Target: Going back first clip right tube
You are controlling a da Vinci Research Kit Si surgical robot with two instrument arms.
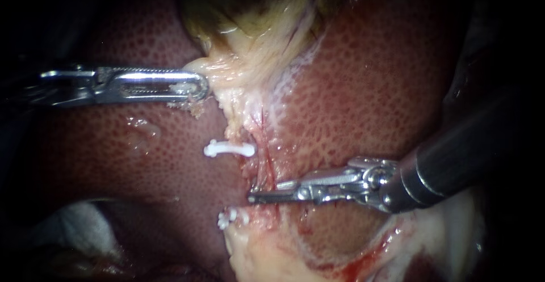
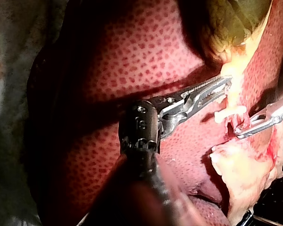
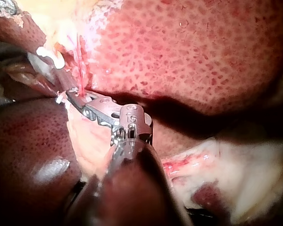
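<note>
Upper white plastic clip (image 1: 230, 148): seated across the thin pinkish tube strand (image 1: 262, 165), which runs down from the pale yellow tissue fold (image 1: 227, 69). A lower white plastic clip (image 1: 231, 218) sits further along the same strand. The endoscope view does not settle which tube is the right one. Clipping is judged complete and withdrawal is not yet done. The slender right instrument with thin steel jaws (image 1: 255, 197) rests its tip against the strand between the two clips, jaws closed around it. The left instrument with toothed steel jaws (image 1: 198, 86) is clamped on the fold under the greenish gallbladder (image 1: 255, 9), tensioning the strand. The retreat path over the dark red dotted liver (image 1: 369, 89) appears free; the lower clip, just beside the tip, is the snag risk
</note>
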